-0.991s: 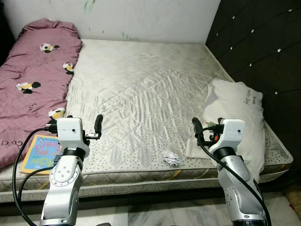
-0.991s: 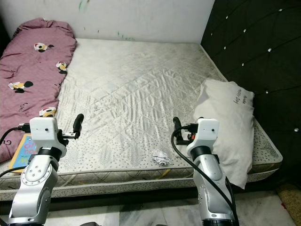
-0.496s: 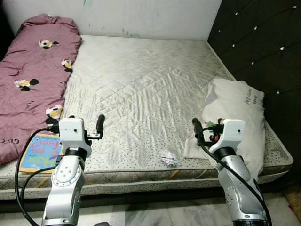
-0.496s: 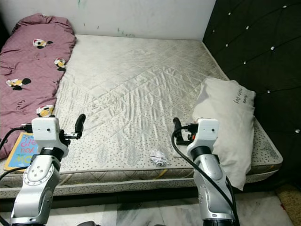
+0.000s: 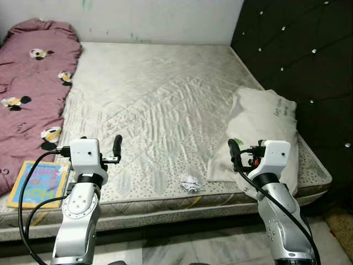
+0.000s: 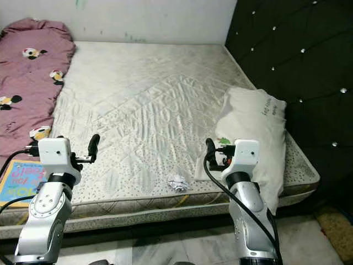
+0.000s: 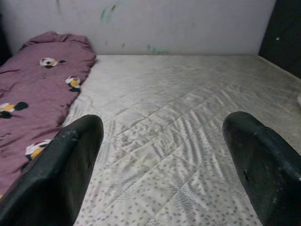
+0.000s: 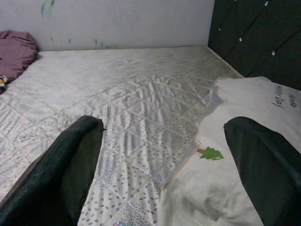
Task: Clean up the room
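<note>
The left tool (image 7: 162, 165) and right tool (image 8: 164, 165) are both raised at the foot of a bare quilted mattress (image 5: 160, 94), fingers spread wide and holding nothing. A crumpled scrap of paper (image 5: 189, 181) lies near the mattress's front edge between the two arms. A white pillow (image 5: 265, 127) rests along the dark tufted headboard (image 5: 298, 49), a maroon cartoon-print blanket (image 5: 30, 83) lines the left side, and a children's book (image 5: 36, 182) sits by the corner.
</note>
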You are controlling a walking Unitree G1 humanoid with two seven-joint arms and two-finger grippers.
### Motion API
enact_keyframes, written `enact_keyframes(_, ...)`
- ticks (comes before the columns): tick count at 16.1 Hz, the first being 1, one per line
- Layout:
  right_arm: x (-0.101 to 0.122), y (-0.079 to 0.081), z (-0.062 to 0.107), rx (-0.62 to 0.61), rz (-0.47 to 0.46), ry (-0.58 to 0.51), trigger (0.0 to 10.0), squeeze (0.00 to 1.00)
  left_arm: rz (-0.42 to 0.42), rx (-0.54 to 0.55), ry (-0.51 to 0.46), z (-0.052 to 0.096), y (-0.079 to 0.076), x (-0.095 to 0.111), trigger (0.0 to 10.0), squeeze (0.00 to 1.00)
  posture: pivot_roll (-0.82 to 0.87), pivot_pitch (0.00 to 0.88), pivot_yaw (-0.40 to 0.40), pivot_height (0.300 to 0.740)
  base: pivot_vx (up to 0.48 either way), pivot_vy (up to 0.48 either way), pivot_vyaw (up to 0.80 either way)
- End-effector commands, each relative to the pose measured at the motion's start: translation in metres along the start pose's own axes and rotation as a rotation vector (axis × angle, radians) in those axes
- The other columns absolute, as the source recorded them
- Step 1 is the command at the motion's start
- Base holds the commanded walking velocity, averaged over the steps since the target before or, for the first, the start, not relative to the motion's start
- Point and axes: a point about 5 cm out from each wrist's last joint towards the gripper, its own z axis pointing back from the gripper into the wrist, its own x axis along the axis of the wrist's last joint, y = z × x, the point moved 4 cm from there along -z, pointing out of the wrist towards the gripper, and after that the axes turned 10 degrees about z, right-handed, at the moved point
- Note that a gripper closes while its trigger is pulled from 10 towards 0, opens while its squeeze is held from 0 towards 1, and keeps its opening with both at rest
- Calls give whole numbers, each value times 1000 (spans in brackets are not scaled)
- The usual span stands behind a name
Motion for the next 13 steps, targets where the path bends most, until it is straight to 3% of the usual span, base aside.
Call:
enact_keyframes(1, 4, -1, 0, -3, -5, -9, 10000, 0, -25, 18, -2, 1, 3, 1, 10000, 0, -39, 4, -85, 740, 0, 0, 0)
enact_keyframes(5, 4, 0, 2, 5, -6, -6, 10000, 0, -26, 18, 6, 3, 3, 0, 10000, 0, -39, 10, -85, 732, 0, 0, 0)
enact_keyframes(13, 5, 3, -1, 23, -5, -10, 10000, 0, -41, 65, -15, -3, 8, 4, 10000, 0, -42, 22, -89, 635, 0, 0, 0)
